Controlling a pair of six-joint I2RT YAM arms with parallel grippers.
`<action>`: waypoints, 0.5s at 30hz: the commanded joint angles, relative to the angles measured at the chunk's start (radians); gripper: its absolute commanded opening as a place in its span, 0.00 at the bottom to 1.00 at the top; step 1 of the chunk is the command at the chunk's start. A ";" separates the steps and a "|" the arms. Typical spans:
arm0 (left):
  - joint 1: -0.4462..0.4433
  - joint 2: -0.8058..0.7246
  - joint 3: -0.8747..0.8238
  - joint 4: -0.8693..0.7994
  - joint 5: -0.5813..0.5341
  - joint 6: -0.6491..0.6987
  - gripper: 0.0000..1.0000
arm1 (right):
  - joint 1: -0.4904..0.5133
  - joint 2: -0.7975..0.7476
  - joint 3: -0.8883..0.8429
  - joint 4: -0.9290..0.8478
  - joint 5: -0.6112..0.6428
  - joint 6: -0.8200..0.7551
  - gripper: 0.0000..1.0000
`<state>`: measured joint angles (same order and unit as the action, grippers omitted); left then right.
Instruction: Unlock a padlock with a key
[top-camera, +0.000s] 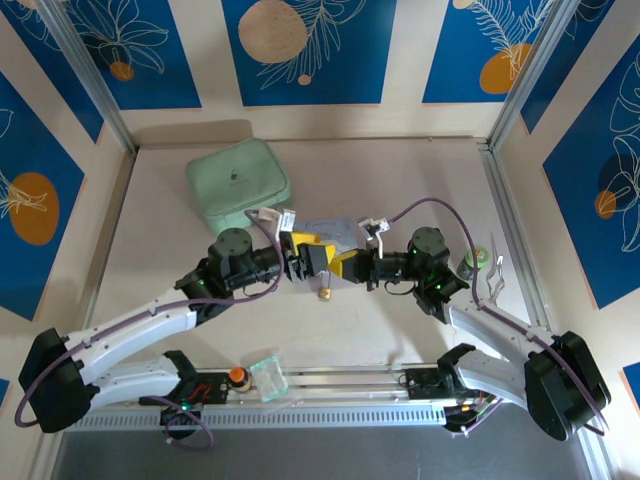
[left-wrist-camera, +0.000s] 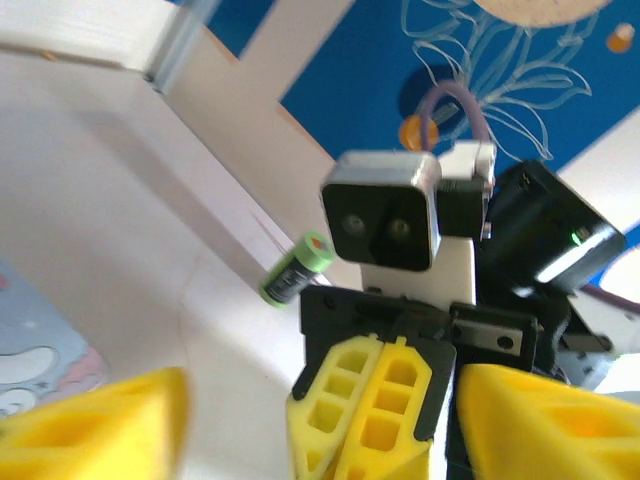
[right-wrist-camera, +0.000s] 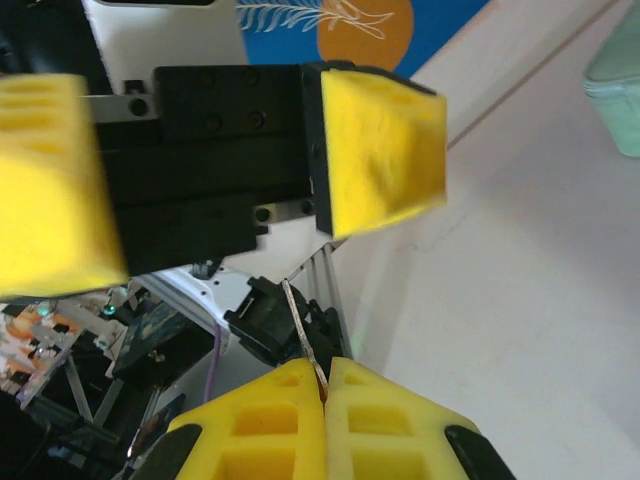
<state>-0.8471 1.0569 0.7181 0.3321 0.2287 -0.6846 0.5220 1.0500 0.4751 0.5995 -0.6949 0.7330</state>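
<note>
The tiny brass padlock (top-camera: 324, 293) lies on the table just in front of both grippers, held by neither. My right gripper (top-camera: 352, 266) (right-wrist-camera: 325, 375) is shut on the key (right-wrist-camera: 301, 322), whose thin pale blade sticks out past the yellow fingertips. My left gripper (top-camera: 314, 257) (left-wrist-camera: 322, 405) is open, its wide-apart yellow fingers (right-wrist-camera: 385, 150) facing the right gripper's tips. In the left wrist view the right gripper's closed fingers (left-wrist-camera: 375, 410) sit between my own two pads (left-wrist-camera: 95, 430).
A mint-green pouch (top-camera: 238, 185) rests at the back left. A pastel cartoon tin (left-wrist-camera: 28, 360) lies under the grippers. A green-capped cylinder (left-wrist-camera: 297, 268) (top-camera: 478, 258) lies right of the right wrist. An orange knob (top-camera: 237, 375) and a clear piece (top-camera: 268, 375) sit on the front rail.
</note>
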 joint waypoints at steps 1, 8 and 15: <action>0.002 -0.047 -0.012 -0.063 -0.189 -0.055 1.00 | -0.023 -0.010 -0.005 -0.108 0.057 -0.019 0.02; -0.019 0.041 0.069 -0.474 -0.389 -0.096 0.99 | -0.036 -0.021 0.038 -0.422 0.285 -0.108 0.02; -0.099 0.173 0.004 -0.377 -0.447 -0.169 0.80 | -0.061 -0.043 0.012 -0.581 0.486 -0.101 0.02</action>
<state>-0.9165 1.1919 0.7441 -0.0528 -0.1623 -0.8200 0.4702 1.0409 0.4915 0.1101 -0.3012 0.6537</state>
